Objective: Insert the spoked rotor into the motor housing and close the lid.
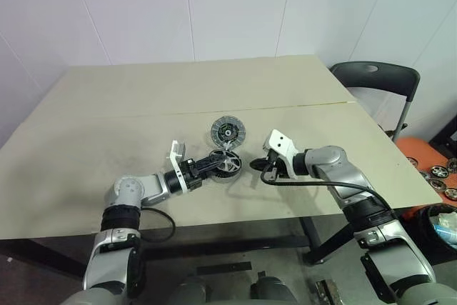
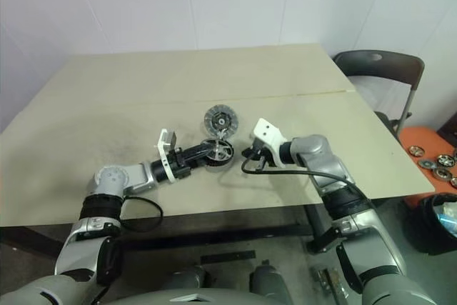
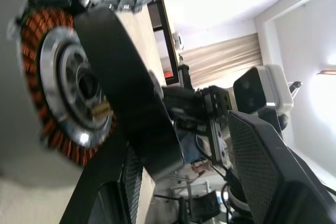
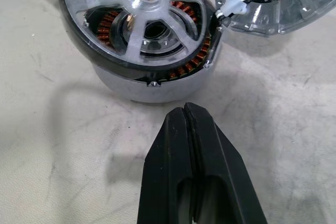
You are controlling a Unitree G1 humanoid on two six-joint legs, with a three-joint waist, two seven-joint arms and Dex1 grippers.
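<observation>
rotor seat: I see the spoked rotor (image 4: pixel 140 22) tilted on top of the motor housing (image 4: pixel 157 80), one edge riding high, not yet level in the cup
left gripper (image 1: pixel 223 163): I have its fingers part open at the rotor's rim, reaching in level from my left
right gripper (image 4: pixel 190 129): clenched on nothing, just beside the housing on the right, pointing at its wall
lid (image 1: pixel 228 132): flat on the table (image 1: pixel 143 98), touching the housing's far side
look: shiny spokes, copper windings showing between them

Head pair: table (image 1: pixel 107 105) seen from above — same scene.
Wrists: motor housing (image 4: pixel 157 85) viewed close — shared.
</observation>
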